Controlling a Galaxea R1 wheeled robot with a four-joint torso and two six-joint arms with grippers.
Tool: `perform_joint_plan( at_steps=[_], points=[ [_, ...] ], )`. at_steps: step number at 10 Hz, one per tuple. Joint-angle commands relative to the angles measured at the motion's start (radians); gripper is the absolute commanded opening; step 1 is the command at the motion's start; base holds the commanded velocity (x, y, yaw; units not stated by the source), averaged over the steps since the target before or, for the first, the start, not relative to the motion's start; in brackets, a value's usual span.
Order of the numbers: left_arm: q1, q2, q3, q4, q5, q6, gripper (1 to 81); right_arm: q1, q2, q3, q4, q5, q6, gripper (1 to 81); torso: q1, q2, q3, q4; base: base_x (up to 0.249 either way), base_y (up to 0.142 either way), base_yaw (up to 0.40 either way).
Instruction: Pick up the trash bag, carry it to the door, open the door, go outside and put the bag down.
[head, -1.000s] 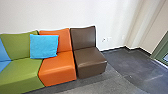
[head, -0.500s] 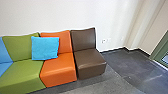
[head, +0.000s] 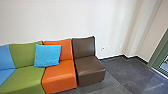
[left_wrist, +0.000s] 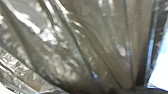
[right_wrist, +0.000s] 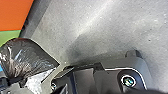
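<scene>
The left gripper (right_wrist: 12, 81) holds the gathered neck of the shiny dark plastic trash bag (right_wrist: 22, 53), beside the grey robot base (right_wrist: 110, 81); this gripper is nearer.

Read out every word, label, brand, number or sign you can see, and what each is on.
None can be read.
Wall fittings near the brown seat: too small to tell whether they carry any marking.
Trash bag: pale streaks that look like shine, no lettering I can make out.
Blue cushion: no print to be seen.
</scene>
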Motion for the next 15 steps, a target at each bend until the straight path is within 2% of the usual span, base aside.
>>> perform_joint_plan(
  at_steps=[1, 2, 3, 4, 5, 7, 9, 10, 12, 14, 15],
  points=[
    [-0.077, -0.014, -0.005, -0.003, 0.074, 0.033, 1.0, 0.038, -0.025, -0.034, 0.016, -0.072, -0.026, 81.1, -0.064, 0.100, 0.000, 0.000, 0.000, 0.000, 0.000],
    [-0.068, -0.020, -0.008, -0.002, 0.074, 0.045, 1.0, 0.021, -0.007, -0.082, 0.002, -0.079, -0.040, 81.1, -0.080, 0.122, 0.013, 0.000, 0.000, 0.000, 0.000],
    [-0.055, -0.021, -0.008, 0.003, 0.074, 0.072, 1.0, -0.005, 0.010, -0.116, -0.010, -0.081, -0.043, 81.1, -0.096, 0.147, 0.021, 0.000, 0.000, 0.000, 0.000],
    [-0.039, -0.018, -0.008, 0.015, 0.076, 0.099, 1.0, -0.033, 0.042, -0.169, -0.027, -0.080, -0.041, 81.1, -0.118, 0.180, 0.025, 0.000, 0.000, 0.000, 0.000],
    [-0.013, -0.018, -0.008, 0.030, 0.074, 0.111, 1.0, -0.071, 0.077, -0.225, -0.028, -0.070, -0.041, 81.1, -0.140, 0.215, 0.025, 0.000, 0.000, 0.000, 0.000],
    [0.032, -0.012, -0.008, 0.073, 0.071, 0.115, 1.0, -0.128, 0.181, -0.371, -0.044, -0.063, -0.044, 81.1, -0.185, 0.286, 0.025, 0.000, 0.000, 0.000, 0.000],
    [0.066, -0.006, -0.008, 0.083, 0.070, 0.121, 1.0, -0.172, 0.246, -0.433, -0.045, -0.021, -0.044, 81.1, -0.232, 0.356, 0.025, 0.000, 0.000, 0.000, 0.000],
    [0.084, 0.003, -0.008, 0.090, 0.070, 0.139, 1.0, -0.197, 0.274, -0.445, -0.045, 0.014, -0.044, 81.1, -0.255, 0.393, 0.101, 0.000, 0.000, 0.000, 0.000],
    [0.123, 0.014, -0.008, 0.093, 0.067, 0.148, 1.0, -0.237, 0.320, -0.442, -0.047, 0.045, -0.044, 81.1, -0.289, 0.446, 0.134, 0.000, 0.000, 0.000, 0.000],
    [0.167, 0.029, -0.008, 0.109, 0.002, 0.148, 1.0, -0.272, 0.383, -0.472, -0.065, 0.080, -0.044, 81.1, -0.327, 0.505, 0.190, 0.000, 0.000, 0.000, 0.000],
    [0.185, 0.037, -0.008, 0.112, -0.004, 0.148, 1.0, -0.283, 0.416, -0.490, -0.073, 0.086, -0.044, 81.1, -0.349, 0.539, 0.225, 0.000, 0.000, 0.000, 0.000]
  ],
)
